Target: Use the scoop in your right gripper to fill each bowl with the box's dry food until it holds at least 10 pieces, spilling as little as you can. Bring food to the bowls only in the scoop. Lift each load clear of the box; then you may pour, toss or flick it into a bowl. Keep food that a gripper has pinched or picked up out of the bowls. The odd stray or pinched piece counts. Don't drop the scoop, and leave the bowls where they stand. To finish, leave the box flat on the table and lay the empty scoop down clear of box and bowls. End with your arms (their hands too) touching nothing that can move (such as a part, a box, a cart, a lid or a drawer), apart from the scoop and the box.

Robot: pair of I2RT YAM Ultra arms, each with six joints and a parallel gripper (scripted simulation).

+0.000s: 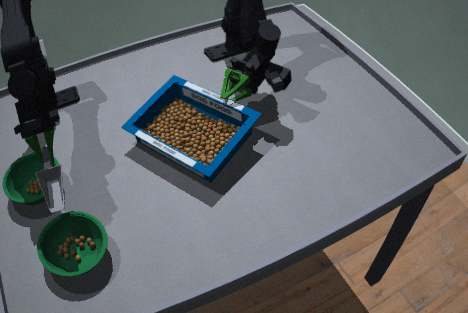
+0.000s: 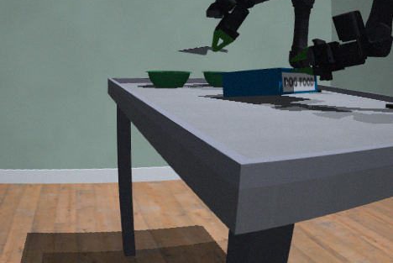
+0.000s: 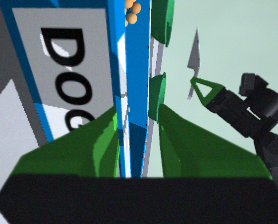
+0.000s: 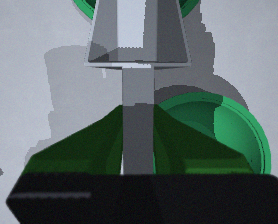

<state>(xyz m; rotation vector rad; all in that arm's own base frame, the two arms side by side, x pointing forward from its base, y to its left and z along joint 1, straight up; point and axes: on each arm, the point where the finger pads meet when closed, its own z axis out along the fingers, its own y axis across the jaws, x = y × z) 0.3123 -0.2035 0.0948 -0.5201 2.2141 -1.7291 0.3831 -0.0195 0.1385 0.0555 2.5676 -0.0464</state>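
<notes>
The blue "DOG FOOD" box [image 1: 192, 128] stands slightly tilted mid-table, full of brown pieces. My left gripper [image 1: 235, 86] is at its far wall; in the left wrist view [image 3: 138, 125] the green fingers stand slightly apart on both sides of the wall, open. My right gripper [image 1: 42, 143] is shut on the handle of the grey scoop [image 1: 51, 186] and holds it level above the table between the two green bowls. The scoop [image 4: 136, 35] looks empty. The far bowl [image 1: 25, 178] holds a small heap of pieces. The near bowl [image 1: 72, 242] holds several pieces.
The table has a raised rim. Both arm bases stand along the far edge. In the exterior view the box [image 2: 269, 81] stands in front of the bowls [image 2: 168, 78]. No stray pieces show on the table.
</notes>
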